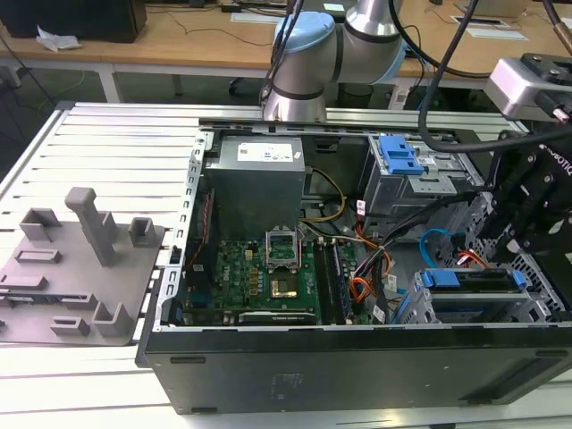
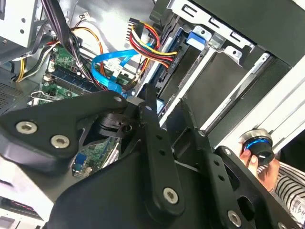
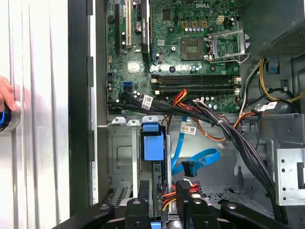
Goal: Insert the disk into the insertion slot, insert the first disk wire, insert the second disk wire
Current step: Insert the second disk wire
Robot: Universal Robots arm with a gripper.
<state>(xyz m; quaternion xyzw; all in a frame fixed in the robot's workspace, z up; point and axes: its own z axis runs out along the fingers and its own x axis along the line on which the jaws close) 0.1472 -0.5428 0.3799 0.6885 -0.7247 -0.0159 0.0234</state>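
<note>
The disk [image 1: 472,282] in its blue carrier lies in the insertion slot [image 1: 534,310] at the exterior view's right front corner of the open computer case. My gripper [image 1: 505,241] hangs just above the disk's back end. In the first wrist view my gripper [image 3: 163,189] stands open astride the disk's edge [image 3: 162,167], below the blue carrier tab [image 3: 152,141]. The first disk wire [image 3: 167,196], red and orange, ends in a black plug [image 3: 183,190] beside one finger. In the second wrist view the first disk wire [image 2: 147,40] reaches the disk's end. The second disk wire [image 3: 198,160] loops loose nearby.
The motherboard [image 1: 268,268] and power supply [image 1: 255,179] fill the case's left half. A taller grey cage with a blue latch [image 1: 399,154] stands behind the slot. Black cable bundles [image 3: 224,131] cross nearby. A person's hand [image 3: 5,93] rests on a blue-lit knob [image 2: 257,143] outside the case.
</note>
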